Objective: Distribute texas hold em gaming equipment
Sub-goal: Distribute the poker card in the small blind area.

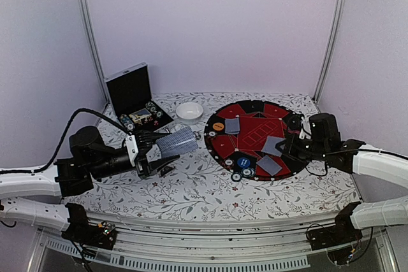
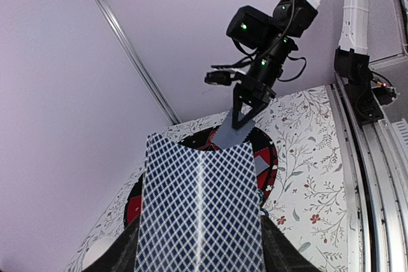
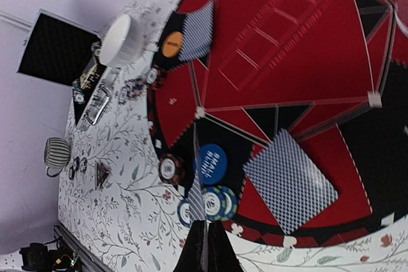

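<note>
Partway: three cards [image 1: 274, 146] lie on the mat [image 1: 252, 114], chips [image 3: 217, 202] and blue disc [image 3: 212, 162] at its 7 o'clock, orange disc [image 3: 172, 44] at 10. My right tool [image 3: 205, 246] is pinching another card [image 2: 229, 133], my left tool [image 1: 156, 150] grips the deck [image 1: 177, 141]. More chips wait in the case [image 1: 129, 88].

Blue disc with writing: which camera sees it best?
Right wrist view: the blue disc is big, its white lettering visible. The top view shows only a tiny blue dot; the left wrist view doesn't show it.
</note>
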`<state>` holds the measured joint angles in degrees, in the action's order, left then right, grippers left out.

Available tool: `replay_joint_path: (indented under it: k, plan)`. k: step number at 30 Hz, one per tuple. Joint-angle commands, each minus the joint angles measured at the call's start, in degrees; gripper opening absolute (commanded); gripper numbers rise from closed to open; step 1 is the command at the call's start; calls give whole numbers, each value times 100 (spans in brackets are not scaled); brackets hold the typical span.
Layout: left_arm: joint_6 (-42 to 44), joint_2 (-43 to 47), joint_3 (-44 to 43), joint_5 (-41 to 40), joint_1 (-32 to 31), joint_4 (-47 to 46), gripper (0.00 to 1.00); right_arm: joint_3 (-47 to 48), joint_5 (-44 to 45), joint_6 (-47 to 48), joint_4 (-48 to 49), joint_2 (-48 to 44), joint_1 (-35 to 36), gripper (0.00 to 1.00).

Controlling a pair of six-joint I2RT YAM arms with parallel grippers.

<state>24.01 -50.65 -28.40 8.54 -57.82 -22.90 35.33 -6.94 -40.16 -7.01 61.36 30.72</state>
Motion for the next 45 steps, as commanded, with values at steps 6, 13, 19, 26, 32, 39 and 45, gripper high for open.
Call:
replay_joint_path:
  k: [6, 13, 19, 26, 32, 39, 45]
  plan:
    - [43, -6, -49, 5, -73, -154, 52, -1259, 212, -1893, 2137, 700, -159, 1]
    - [51, 3, -60, 7, -75, -130, 52, -1193, 166, -1934, 2780, 1254, -257, 1]
    - [77, 27, -51, -20, -88, -119, 52, -1102, -82, -2005, 2924, 1763, -355, 1]
    - [78, 13, -51, 0, -82, -111, 52, -1336, -85, -2167, 3036, 1885, -365, 1]
    - [80, 5, -59, -10, -88, -113, 52, -1491, -31, -2266, 3035, 1853, -366, 1]
    - [80, 19, -60, -8, -86, -114, 52, -1487, -172, -2251, 3025, 1936, -409, 2]
    - [78, 29, -60, -7, -88, -102, 52, -1543, -226, -2316, 3005, 1904, -424, 17]
